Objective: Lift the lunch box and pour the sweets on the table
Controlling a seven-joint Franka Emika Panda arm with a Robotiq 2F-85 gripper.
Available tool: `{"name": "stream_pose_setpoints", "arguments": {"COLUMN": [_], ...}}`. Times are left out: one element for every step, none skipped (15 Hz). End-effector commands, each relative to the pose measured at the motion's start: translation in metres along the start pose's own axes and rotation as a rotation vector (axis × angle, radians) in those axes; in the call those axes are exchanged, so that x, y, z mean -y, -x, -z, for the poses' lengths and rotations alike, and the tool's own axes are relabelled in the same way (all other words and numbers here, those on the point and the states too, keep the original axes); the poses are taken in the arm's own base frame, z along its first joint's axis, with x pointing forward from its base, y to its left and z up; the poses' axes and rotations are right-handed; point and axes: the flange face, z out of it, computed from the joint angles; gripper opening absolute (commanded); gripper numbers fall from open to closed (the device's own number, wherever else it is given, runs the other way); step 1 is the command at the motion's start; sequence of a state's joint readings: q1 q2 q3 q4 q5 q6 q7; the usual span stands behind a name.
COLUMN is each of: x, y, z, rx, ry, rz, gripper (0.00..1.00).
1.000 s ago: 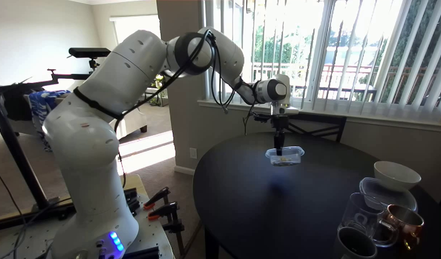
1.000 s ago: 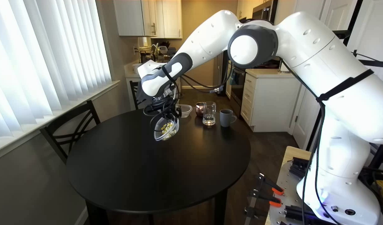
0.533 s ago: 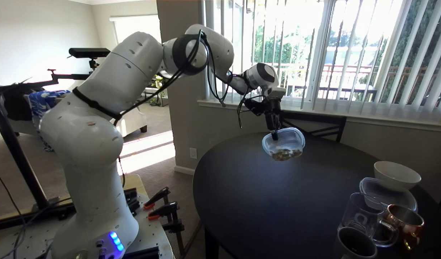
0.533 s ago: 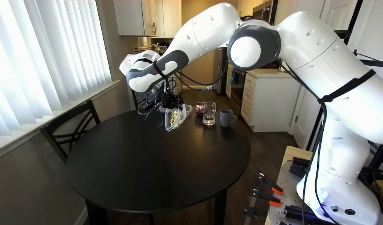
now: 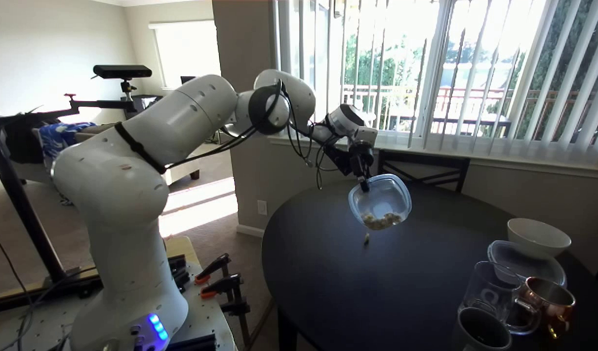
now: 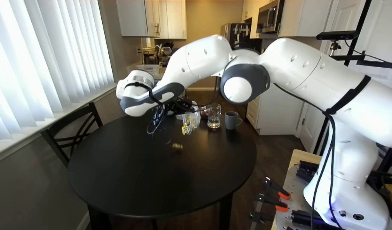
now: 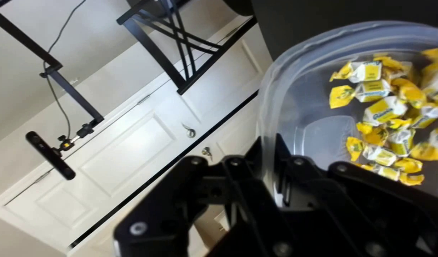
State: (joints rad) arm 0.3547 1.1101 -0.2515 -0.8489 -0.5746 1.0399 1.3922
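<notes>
My gripper is shut on the rim of the clear lunch box. In the wrist view the rim of the lunch box passes between the fingertips. The box is held above the black table, tipped steeply onto its side. The yellow-and-white wrapped sweets are bunched at its lower side, at the rim in an exterior view. A single blurred sweet is outside the box, below it, also in an exterior view; I cannot tell whether it touches the table.
At one side of the table stand a white bowl, another clear container, a glass mug, a copper mug and a grey mug. A dark chair stands by the window.
The lunch box has tipped from nearly level onto its side. The sweets have slid to its lower rim, and one sweet has left the box. The gripper has moved higher.
</notes>
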Motion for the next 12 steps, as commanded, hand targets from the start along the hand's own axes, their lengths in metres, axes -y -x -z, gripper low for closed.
{"name": "stream_pose_setpoints", "arguments": {"x": [0.025,0.028,0.031,0.032,0.034,0.035,0.036,0.036,0.036,0.035,0.034,0.034], "y": [0.022,0.027,0.028,0.03,0.032,0.033,0.032,0.031,0.028,0.026,0.023,0.021], "z": [-0.023,-0.028,-0.034,-0.036,-0.036,-0.036,-0.035,-0.035,-0.034,-0.033,-0.032,-0.031], "rx": [-0.073,-0.088,-0.095,-0.107,-0.115,-0.12,-0.122,-0.12,-0.111,-0.107,-0.1,-0.096], "ry": [0.176,0.215,0.238,0.255,0.261,0.263,0.257,0.251,0.236,0.227,0.218,0.211], "rz": [-0.021,-0.024,-0.024,-0.024,-0.026,-0.026,-0.029,-0.031,-0.038,-0.044,-0.051,-0.056], "gripper": [0.01,0.01,0.01,0.01,0.01,0.01,0.01,0.01,0.01,0.01,0.01,0.01]}}
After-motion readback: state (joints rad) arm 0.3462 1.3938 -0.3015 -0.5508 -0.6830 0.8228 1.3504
